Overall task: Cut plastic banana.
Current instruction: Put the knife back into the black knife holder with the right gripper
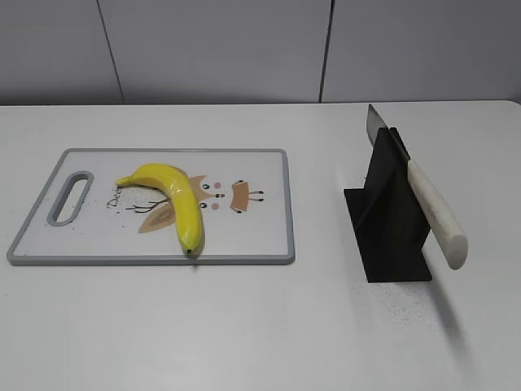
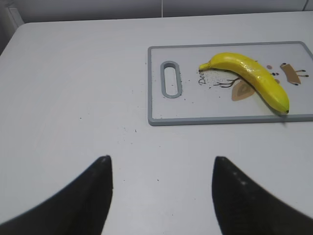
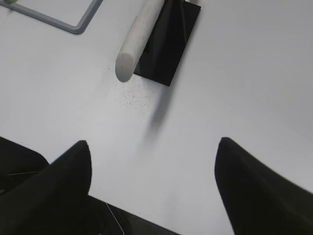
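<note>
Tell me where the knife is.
In the exterior view the knife leans on the black stand, right of the cutting board, handle toward the camera.

1. In the left wrist view the cutting board (image 2: pixel 230 117) runs past the right edge, so its far end is not seen
2. In the right wrist view only a corner of the board shows, and the knife (image 3: pixel 139 36) and black stand (image 3: pixel 168 44) are cut by the top edge
3. Both end effectors lie outside the exterior view
4. The small lettering (image 1: pixel 115 196) on the board can be read only in part
</note>
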Available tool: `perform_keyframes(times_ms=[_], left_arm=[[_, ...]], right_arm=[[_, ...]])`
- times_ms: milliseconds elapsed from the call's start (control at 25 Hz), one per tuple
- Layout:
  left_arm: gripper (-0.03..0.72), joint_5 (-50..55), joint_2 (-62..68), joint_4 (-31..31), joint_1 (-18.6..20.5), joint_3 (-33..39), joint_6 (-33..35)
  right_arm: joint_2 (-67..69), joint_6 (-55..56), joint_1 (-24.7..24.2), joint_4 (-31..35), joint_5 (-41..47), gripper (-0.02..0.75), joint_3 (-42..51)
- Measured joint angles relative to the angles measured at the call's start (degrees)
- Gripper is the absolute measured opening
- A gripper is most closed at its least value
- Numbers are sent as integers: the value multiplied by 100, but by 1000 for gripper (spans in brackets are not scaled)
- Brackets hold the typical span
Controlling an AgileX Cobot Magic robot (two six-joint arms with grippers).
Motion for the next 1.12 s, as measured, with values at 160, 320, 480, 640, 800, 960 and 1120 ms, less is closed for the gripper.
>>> perform_keyframes(times_ms=[160,320,480,640,800,960,1120], left_arm=[[610,0,0,0,0,0,0],[610,0,0,-2,0,0,0],[610,0,0,-2,0,0,0],[610,0,0,-2,0,0,0],[602,0,0,-2,0,0,0],[589,0,0,-2,0,0,0],[588,0,0,-2,0,0,0]], right_arm=[[-920,0,0,0,34,589,480],[-1652,-60,0,-48,239,589,588],[-2243,-216,0,-170,453,589,744],[-2701,-236,0,-170,490,589,758],[-2979,-240,0,-170,493,589,758],[-3080,-240,0,-170,498,589,758],[-3209,-246,0,-170,498,589,758]])
